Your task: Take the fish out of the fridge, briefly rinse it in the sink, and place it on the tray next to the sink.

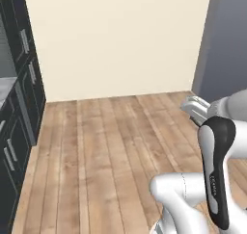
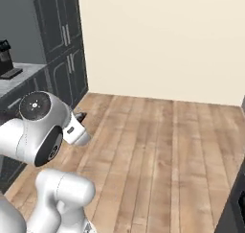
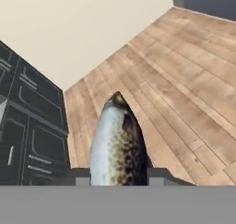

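The fish (image 3: 115, 144), silvery with a dark speckled back, points away from the hand over the wooden floor. My gripper (image 3: 119, 177) is shut on it, one dark finger tip on each side of its body. In the left base view the hand (image 1: 193, 108) is held out at mid height on the right, above the floor. From the right base view its dark tip (image 2: 80, 116) peeks out behind the arm's big joint. A tall grey wall of an appliance (image 1: 224, 40) stands at the right. The sink and the tray are out of view.
Dark grey cabinets (image 1: 19, 59) line the left side, with a grey marbled countertop (image 2: 21, 81) carrying a black coffee machine (image 2: 5, 59). A cream wall (image 1: 116, 40) closes the far end. Wooden floor (image 2: 158, 145) lies ahead.
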